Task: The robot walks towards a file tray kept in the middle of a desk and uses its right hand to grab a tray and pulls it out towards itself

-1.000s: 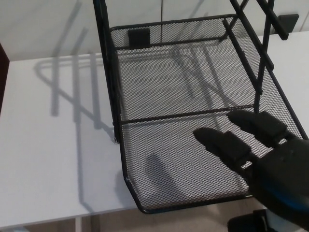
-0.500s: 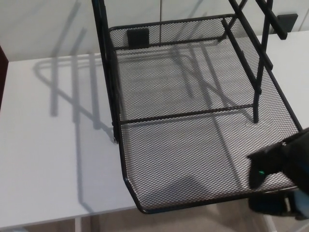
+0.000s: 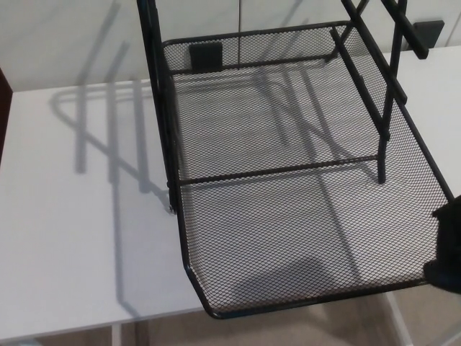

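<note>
Black mesh tray (image 3: 302, 216) jutted past table (image 3: 79, 238) edge. Looked light, stiff, wire-framed; front rim best hold. Right robot hand (image 3: 448, 249) at frame edge, grip unreadable. Left unseen.

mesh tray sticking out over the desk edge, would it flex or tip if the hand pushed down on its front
The mesh tray probably stays fairly stiff: a solid wire rim frames it. It looks light, being open mesh. Its front overhangs the desk, so downward pressure there might tilt it.

A white desk (image 3: 72, 216) carries long grey shadows, with a pale wall (image 3: 65, 36) behind.
</note>
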Motion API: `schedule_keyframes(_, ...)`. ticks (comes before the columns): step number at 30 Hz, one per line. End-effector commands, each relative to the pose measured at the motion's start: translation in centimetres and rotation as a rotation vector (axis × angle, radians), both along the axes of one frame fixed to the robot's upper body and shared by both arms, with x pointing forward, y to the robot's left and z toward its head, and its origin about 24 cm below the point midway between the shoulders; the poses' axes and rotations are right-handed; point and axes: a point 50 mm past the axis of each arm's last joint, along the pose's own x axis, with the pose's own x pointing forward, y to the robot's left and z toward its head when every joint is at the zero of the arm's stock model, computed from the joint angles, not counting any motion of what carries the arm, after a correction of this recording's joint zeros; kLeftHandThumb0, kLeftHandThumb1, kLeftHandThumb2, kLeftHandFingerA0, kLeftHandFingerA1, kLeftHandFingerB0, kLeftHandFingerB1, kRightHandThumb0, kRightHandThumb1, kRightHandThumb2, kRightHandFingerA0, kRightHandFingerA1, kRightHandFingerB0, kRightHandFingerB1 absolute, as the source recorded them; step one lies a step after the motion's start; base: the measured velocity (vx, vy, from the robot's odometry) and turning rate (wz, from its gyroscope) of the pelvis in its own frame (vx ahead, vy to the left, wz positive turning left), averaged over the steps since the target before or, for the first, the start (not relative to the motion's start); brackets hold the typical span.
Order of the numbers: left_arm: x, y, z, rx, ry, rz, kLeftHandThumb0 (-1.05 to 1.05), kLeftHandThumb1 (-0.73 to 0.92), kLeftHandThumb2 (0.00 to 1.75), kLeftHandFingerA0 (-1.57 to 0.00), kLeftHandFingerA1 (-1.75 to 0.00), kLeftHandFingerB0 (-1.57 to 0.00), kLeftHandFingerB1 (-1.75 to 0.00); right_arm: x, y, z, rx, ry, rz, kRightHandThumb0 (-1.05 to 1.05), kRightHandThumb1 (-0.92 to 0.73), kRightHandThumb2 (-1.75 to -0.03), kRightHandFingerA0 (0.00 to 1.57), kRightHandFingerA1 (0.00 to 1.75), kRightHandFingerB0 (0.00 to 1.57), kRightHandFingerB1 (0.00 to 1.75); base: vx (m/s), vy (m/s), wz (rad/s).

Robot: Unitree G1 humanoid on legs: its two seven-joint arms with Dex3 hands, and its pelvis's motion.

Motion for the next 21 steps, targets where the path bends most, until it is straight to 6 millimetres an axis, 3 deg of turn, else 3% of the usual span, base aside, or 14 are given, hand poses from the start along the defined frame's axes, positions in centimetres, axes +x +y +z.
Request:
schedule_keyframes(1, -0.1, 1.2, -0.1, 0.025, 0.000, -0.020, -0.45, 0.67, 0.59, -0.41, -0.63, -0.30, -0.45, -3.7, -7.6, 8.0, 0.813, -0.057, 0.482, -0.96, -0.79, -0.64, 1.41, 0.96, 1.35, 0.76, 0.00, 0.000, 0.00)
schedule_keyframes(2, 0.0, 1.3, -0.1, 0.024, -0.003, -0.017, -0.45, 0.67, 0.60, -0.41, -0.62, -0.29, -0.44, -3.8, -8.4, 8.3, 0.784, -0.090, 0.442, -1.01, -0.69, -0.90, 1.33, 1.05, 1.31, 0.93, 0.00, 0.000, 0.00)
schedule_keyframes(4, 0.0, 1.4, -0.1, 0.033, -0.002, -0.017, -0.46, 0.67, 0.60, -0.41, -0.61, -0.30, -0.44, -4.2, -9.6, 8.9, 0.693, -0.139, 0.350, -1.01, -0.91, -0.68, 1.41, 1.05, 1.36, 0.89, 0.00, 0.000, 0.00)
schedule_keyframes(5, -0.1, 1.4, -0.1, 0.033, -0.003, -0.017, -0.46, 0.67, 0.60, -0.41, -0.60, -0.29, -0.44, -4.3, -10.1, 9.1, 0.695, -0.134, 0.323, -0.40, -0.29, -0.99, 1.39, 1.23, 1.42, 1.21, 0.00, 0.000, 0.00)
schedule_keyframes(6, -0.2, 1.5, -0.1, 0.033, -0.001, -0.022, -0.47, 0.67, 0.60, -0.40, -0.59, -0.29, -0.43, -4.6, -10.9, 9.1, 0.741, -0.115, 0.283, -1.05, -0.66, -0.95, 1.43, 1.08, 1.40, 0.93, 0.00, 0.000, 0.00)
schedule_keyframes(11, -0.3, 1.4, 0.0, 0.014, -0.006, 0.001, -0.46, 0.66, 0.60, -0.39, -0.62, -0.30, -0.45, -5.5, -14.0, 8.8, 0.874, -0.072, 0.213, -1.00, -0.82, -0.65, 1.52, 1.05, 1.42, 0.78, 0.00, 0.000, 0.00)
schedule_keyframes(13, -0.2, 1.4, 0.1, 0.012, -0.006, 0.009, -0.46, 0.66, 0.60, -0.40, -0.61, -0.30, -0.44, -5.9, -15.2, 8.1, 0.925, -0.094, 0.132, -1.03, -0.66, -0.97, 1.49, 1.15, 1.47, 1.00, 0.00, 0.000, 0.00)
schedule_keyframes(14, -0.2, 1.4, 0.1, 0.015, -0.008, 0.006, -0.47, 0.66, 0.59, -0.39, -0.61, -0.29, -0.44, -6.2, -15.8, 7.7, 0.938, -0.087, 0.078, -0.42, -0.26, -0.97, 1.48, 1.30, 1.55, 1.31, 0.00, 0.000, 0.00)
schedule_keyframes(15, -0.1, 1.4, 0.1, 0.020, -0.007, 0.003, -0.47, 0.66, 0.59, -0.39, -0.61, -0.30, -0.44, -6.6, -16.4, 7.3, 0.926, -0.123, 0.006, -0.42, -0.28, -0.99, 1.48, 1.31, 1.55, 1.32, 0.00, 0.000, 0.00)
schedule_keyframes(16, -0.1, 1.4, 0.1, 0.021, -0.004, 0.006, -0.47, 0.66, 0.59, -0.39, -0.60, -0.30, -0.44, -7.0, -16.9, 6.8, 0.923, -0.126, -0.066, -1.05, -0.87, -0.68, 1.57, 1.18, 1.57, 1.06, 0.00, 0.000, 0.00)
schedule_keyframes(17, 0.0, 1.4, 0.2, 0.021, -0.005, 0.005, -0.48, 0.66, 0.60, -0.39, -0.59, -0.29, -0.44, -7.1, -17.6, 6.1, 0.965, -0.101, -0.064, -0.99, -0.65, -1.05, 1.54, 1.28, 1.57, 1.07, 0.00, 0.000, 0.00)
schedule_keyframes(19, 0.0, 1.6, -0.1, 0.029, -0.005, -0.005, -0.49, 0.66, 0.59, -0.38, -0.58, -0.29, -0.43, -7.3, -19.2, 4.4, 1.043, -0.029, -0.084, -0.41, -0.29, -0.99, 1.48, 1.31, 1.57, 1.31, 0.00, 0.000, 0.00)
schedule_keyframes(20, 0.0, 1.6, -0.1, 0.028, -0.005, -0.003, -0.49, 0.66, 0.60, -0.38, -0.59, -0.28, -0.43, -7.4, -19.8, 3.5, 1.078, -0.004, -0.098, -1.02, -0.62, -1.04, 1.57, 1.28, 1.39, 0.86, 0.00, 0.000, 0.00)
schedule_keyframes(21, 0.0, 1.6, -0.1, 0.027, -0.005, -0.001, -0.49, 0.66, 0.60, -0.38, -0.59, -0.28, -0.43, -7.4, -20.0, 3.2, 1.093, 0.005, -0.101, -1.02, -0.62, -1.04, 1.57, 1.28, 1.39, 0.86, 0.00, 0.000, 0.00)
